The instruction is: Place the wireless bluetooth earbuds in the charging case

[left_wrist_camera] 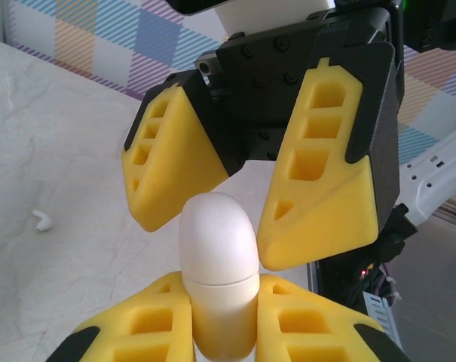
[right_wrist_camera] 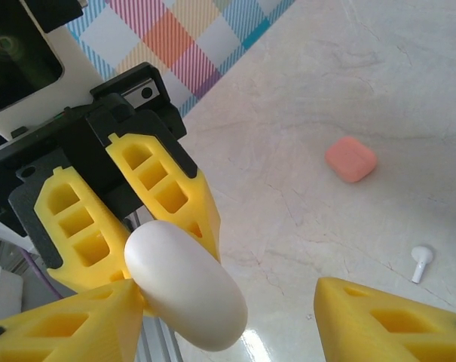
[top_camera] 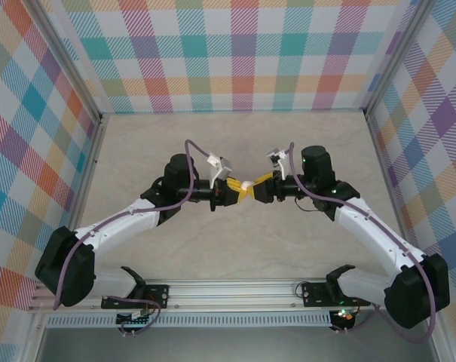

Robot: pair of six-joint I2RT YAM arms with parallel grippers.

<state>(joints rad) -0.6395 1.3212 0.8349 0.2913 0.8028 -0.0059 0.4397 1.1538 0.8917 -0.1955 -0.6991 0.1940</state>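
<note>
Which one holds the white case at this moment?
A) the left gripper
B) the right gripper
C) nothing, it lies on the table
A: the left gripper is closed on the lower part of the white case, held off the table, while the right gripper has its jaws wide apart.

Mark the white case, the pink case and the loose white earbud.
white case (right_wrist_camera: 186, 285), right wrist view, rounded body.
pink case (right_wrist_camera: 350, 159), right wrist view, top face.
white earbud (right_wrist_camera: 423, 256), right wrist view, head.
</note>
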